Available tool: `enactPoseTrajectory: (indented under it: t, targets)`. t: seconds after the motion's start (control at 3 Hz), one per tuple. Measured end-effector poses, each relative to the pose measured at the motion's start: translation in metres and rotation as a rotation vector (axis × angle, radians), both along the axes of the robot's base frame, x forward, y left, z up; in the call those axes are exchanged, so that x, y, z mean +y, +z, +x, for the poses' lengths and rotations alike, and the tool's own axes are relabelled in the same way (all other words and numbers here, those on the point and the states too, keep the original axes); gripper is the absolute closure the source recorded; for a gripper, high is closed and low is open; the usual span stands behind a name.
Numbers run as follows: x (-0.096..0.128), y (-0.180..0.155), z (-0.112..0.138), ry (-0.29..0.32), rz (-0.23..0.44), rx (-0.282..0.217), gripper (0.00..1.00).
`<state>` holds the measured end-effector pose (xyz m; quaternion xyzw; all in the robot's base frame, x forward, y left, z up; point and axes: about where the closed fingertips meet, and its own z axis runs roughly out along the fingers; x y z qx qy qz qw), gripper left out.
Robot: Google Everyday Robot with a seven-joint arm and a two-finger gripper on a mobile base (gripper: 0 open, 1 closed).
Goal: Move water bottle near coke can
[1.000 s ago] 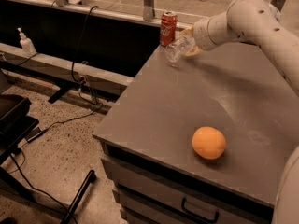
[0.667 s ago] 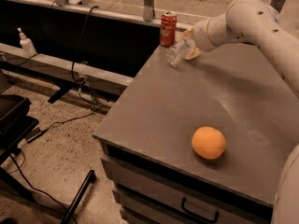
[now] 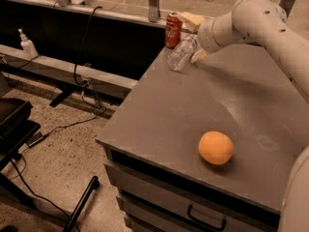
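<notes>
The coke can (image 3: 173, 30) stands upright at the far left edge of the grey table (image 3: 203, 105). The clear water bottle (image 3: 181, 54) lies tilted just to the right of the can, almost touching it, with its cap end pointing up toward my arm. My gripper (image 3: 195, 38) is at the bottle's cap end. One tan finger (image 3: 193, 19) shows behind the can and the other (image 3: 199, 56) to the right of the bottle. They stand wider apart than the bottle, so the gripper looks open.
An orange fruit (image 3: 216, 148) sits near the table's front edge. A white pump bottle (image 3: 27, 43) stands on a ledge at far left. Cables and a black stand lie on the floor left of the table. A drawer handle (image 3: 206, 220) shows below the front edge.
</notes>
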<state>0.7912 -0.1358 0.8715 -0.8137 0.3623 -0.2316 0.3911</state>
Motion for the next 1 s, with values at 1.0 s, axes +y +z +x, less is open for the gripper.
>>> enactPoseTrajectory:
  t: [1.0]
  targets:
    - [0.0,0.0044,0.0,0.0,0.0,0.0,0.0]
